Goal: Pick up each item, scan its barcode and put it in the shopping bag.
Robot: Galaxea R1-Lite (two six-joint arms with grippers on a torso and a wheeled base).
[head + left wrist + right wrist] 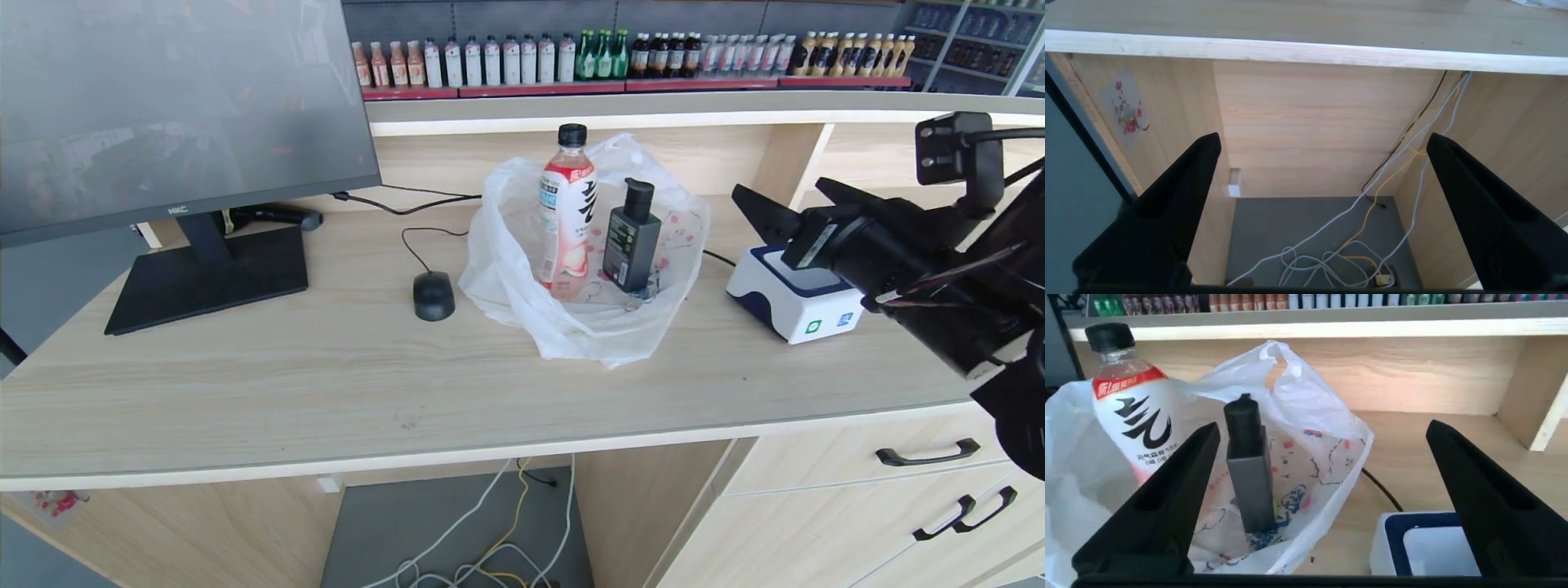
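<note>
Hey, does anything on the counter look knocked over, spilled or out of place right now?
Nothing stands out. The pink drink bottle and the dark pump bottle both stand upright inside the shopping bag, with no spill on the counter. The scanner sits flat beside the bag.

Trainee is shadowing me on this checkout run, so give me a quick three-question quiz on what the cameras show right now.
1. True or false: the pink drink bottle stands upright inside the shopping bag.
2. What lies on the counter between the monitor and the bag? A keyboard; B mouse; C calculator.
3. Short answer: is the right tool, by the scanner, holding anything?
Key: 1 true. 2 B. 3 No, it is open and empty.
</note>
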